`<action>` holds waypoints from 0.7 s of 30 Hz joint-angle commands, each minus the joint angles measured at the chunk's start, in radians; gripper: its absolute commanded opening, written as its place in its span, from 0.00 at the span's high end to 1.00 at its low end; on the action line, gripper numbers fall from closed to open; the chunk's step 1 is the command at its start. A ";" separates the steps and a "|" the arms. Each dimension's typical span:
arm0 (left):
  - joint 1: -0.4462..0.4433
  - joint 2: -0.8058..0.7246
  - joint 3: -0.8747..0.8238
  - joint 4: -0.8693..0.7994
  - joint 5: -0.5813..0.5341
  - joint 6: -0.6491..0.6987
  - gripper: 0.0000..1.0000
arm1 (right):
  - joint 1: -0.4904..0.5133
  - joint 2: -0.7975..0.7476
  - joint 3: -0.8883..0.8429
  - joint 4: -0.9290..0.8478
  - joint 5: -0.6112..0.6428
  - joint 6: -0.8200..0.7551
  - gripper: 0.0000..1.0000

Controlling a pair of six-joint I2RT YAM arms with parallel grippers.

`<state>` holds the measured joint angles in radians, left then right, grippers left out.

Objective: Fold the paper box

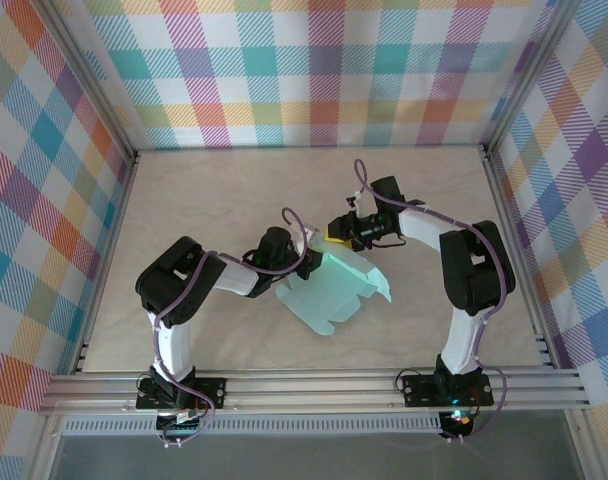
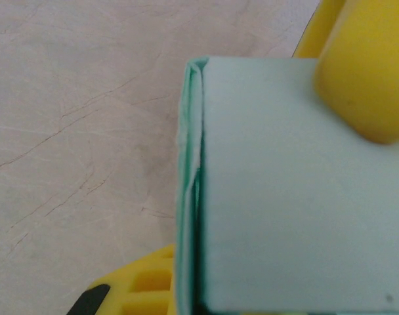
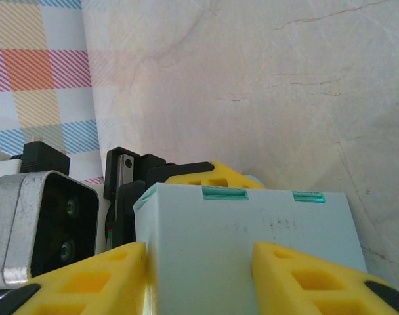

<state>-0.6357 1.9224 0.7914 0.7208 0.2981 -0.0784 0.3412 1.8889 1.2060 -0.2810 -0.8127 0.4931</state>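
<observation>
Thin, light, crease-prone paper box (image 1: 334, 290), best held by edges: left gripper (image 1: 307, 262) clamps its far-left edge; right gripper (image 1: 336, 232) grip unclear.

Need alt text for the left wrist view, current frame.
Pale mint-green thin-card paper box, folded edge facing left, clamped by the left gripper: one yellow finger on top at upper right, another beneath at lower left. Beige veined tabletop behind.

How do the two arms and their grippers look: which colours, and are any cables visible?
The left arm and right arm have white links, black joints and loose purple cables. The left gripper and right gripper are black with yellow fingers.
</observation>
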 commanded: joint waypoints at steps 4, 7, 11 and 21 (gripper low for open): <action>0.003 0.004 0.038 0.002 -0.033 -0.021 1.00 | 0.028 0.029 -0.051 0.028 -0.054 0.058 0.58; -0.001 0.004 0.048 -0.032 -0.069 -0.021 1.00 | 0.039 0.022 -0.067 0.056 -0.062 0.087 0.59; -0.001 0.003 0.052 -0.060 -0.138 -0.036 1.00 | 0.060 -0.002 -0.090 0.102 -0.056 0.155 0.62; -0.002 0.007 0.064 -0.095 -0.218 -0.059 1.00 | 0.133 -0.038 -0.154 0.239 0.039 0.370 0.66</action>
<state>-0.6369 1.9213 0.8215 0.6720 0.1688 -0.1127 0.3847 1.8462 1.1019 -0.0010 -0.6994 0.7544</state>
